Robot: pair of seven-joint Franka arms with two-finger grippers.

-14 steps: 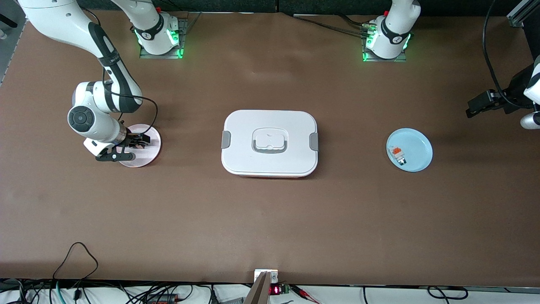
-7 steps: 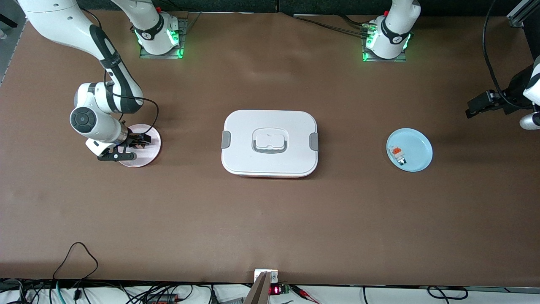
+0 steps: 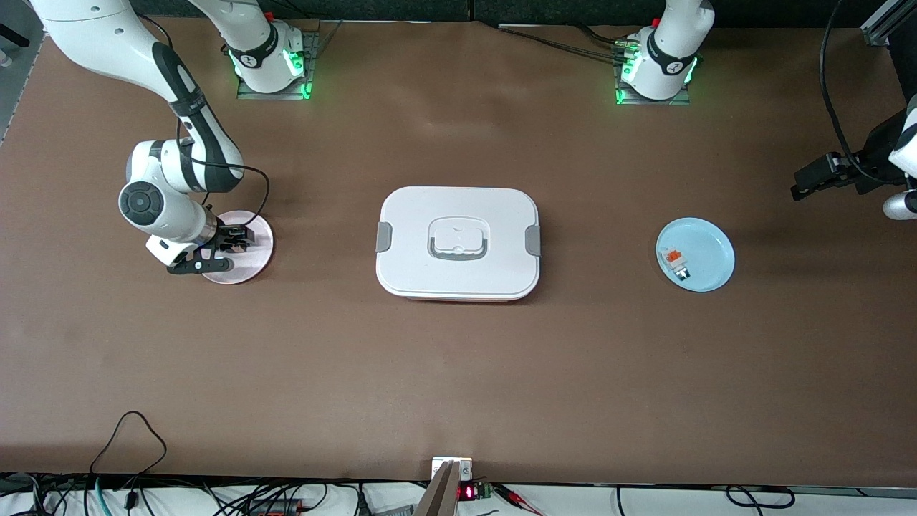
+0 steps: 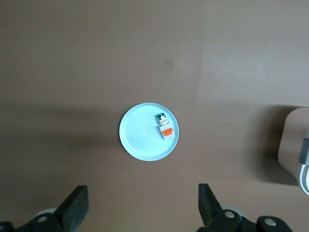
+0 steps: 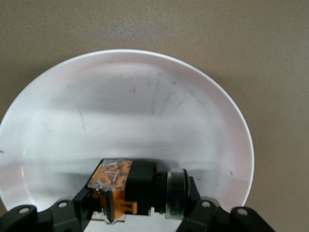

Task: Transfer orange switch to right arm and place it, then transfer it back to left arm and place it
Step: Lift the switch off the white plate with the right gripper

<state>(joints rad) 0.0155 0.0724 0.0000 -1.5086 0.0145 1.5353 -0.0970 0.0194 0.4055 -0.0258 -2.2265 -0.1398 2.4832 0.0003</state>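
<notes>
The orange switch [image 5: 130,186], a small block with a clear-and-orange end, a black middle and a silver ring at the other end, lies on the pink plate [image 5: 145,106] at the right arm's end of the table. My right gripper [image 5: 137,203] is down on that plate [image 3: 259,251], its fingers pressed against both ends of the switch [image 3: 235,241]. The white lidded box [image 3: 415,265] sits mid-table. My left gripper [image 3: 802,185] hangs high over the table's edge at the left arm's end, where it waits. Its fingers [image 4: 77,212] are spread wide with nothing between them.
A blue plate [image 3: 713,247] lies between the box and the left arm's end of the table. It holds a small white-and-grey piece with an orange top [image 3: 673,259]. The left wrist view looks down on this plate [image 4: 142,135] and the box's corner [image 4: 294,140].
The right gripper's fingers have closed in from wide open onto the switch, after a small shift over the pink plate. The left arm has not moved.
</notes>
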